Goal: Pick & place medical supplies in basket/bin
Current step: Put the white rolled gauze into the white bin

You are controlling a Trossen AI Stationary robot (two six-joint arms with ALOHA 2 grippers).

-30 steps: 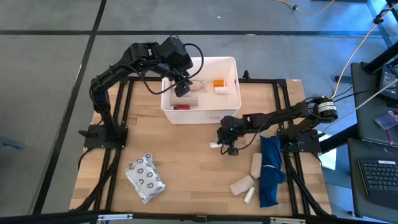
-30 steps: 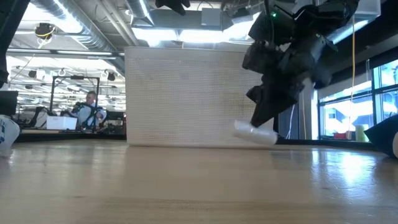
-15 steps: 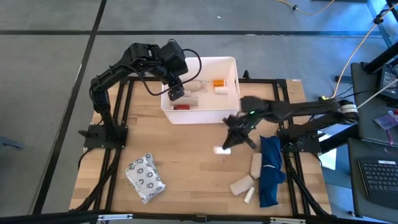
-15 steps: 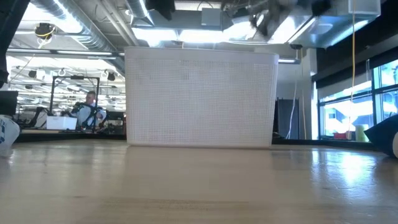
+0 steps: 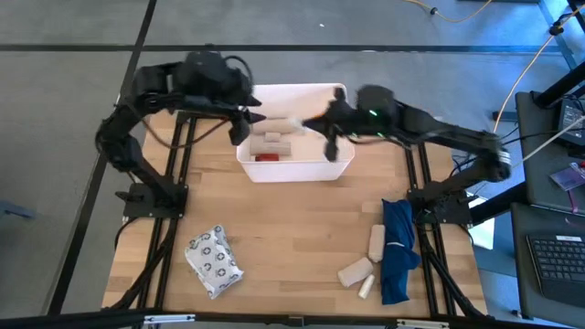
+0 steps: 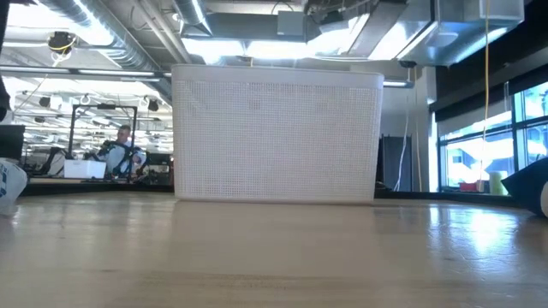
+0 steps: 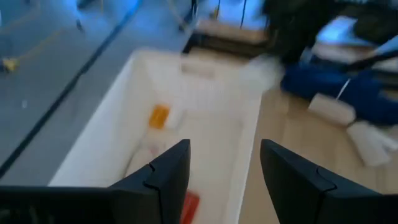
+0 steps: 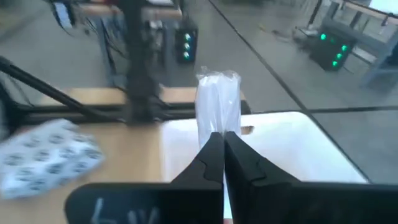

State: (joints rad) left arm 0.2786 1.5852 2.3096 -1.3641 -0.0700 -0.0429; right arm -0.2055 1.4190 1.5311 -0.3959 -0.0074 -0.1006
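Observation:
The white tub (image 5: 340,163) stands at the table's far middle, and its front wall fills the middle of the low view (image 6: 274,133). It holds beige rolls (image 5: 271,142), a red item (image 5: 265,157) and a small orange bottle (image 7: 159,116). My right gripper (image 5: 313,123) hangs over the tub, shut on a white tube (image 5: 291,123). My left gripper (image 7: 224,168) is open above the tub's left end (image 5: 245,123). A crinkly grey packet (image 5: 213,260) lies near left. Beige rolls (image 5: 375,239) (image 5: 355,271) and a white tube (image 5: 366,287) lie near right. My right gripper pinches the white, clear-wrapped tube (image 8: 217,102) between its two shut fingers (image 8: 211,155). It holds the tube by the end nearest the wrist, and the fingers lie along the tube's length. The tube sticks out beyond the fingertips, lifted clear above the tub's inside (image 8: 280,143).
A long dark-blue cloth (image 5: 398,249) lies at the table's right side beside the beige rolls. Black frame rails run along both table sides. A person sits far off in the room behind (image 6: 124,145).
My right gripper has lifted the white tube off the table in front of the tub. It has carried the tube up and toward the far edge, and it now hangs over the tub. My left gripper has drawn back from over the tub's middle toward its left end.

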